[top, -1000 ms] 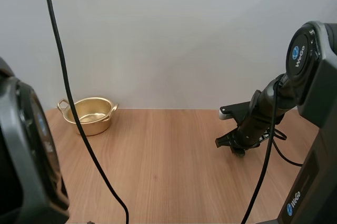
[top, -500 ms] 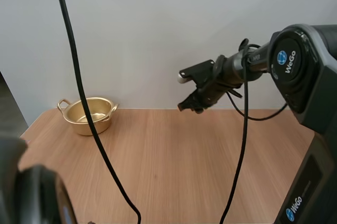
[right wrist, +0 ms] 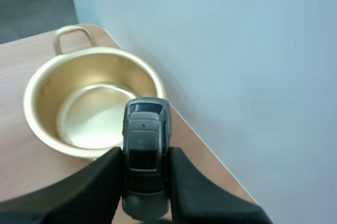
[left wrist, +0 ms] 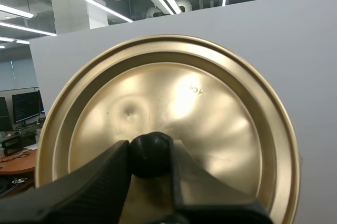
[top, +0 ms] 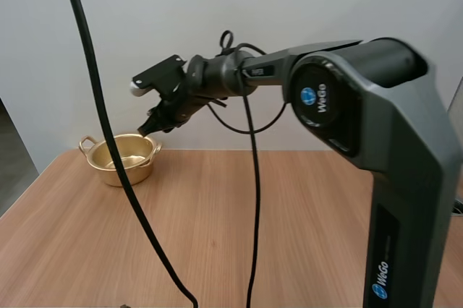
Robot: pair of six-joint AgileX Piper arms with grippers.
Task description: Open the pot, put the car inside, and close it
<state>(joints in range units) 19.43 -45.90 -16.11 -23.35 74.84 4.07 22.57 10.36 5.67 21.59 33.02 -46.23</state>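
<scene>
The right gripper (right wrist: 146,163) is clenched on the one dark toy car (right wrist: 146,129), a finger pressed to each side. Up close, the car hangs just above the near rim of the single gold pot (right wrist: 79,71), which stands open. From overhead you see more: the right arm stretched across to the far left corner of the table (top: 253,214), the gripper high over the pot's right edge. The left gripper (left wrist: 150,156) pinches the black knob (left wrist: 150,148) of the one lid (left wrist: 210,119), held up in the air.
</scene>
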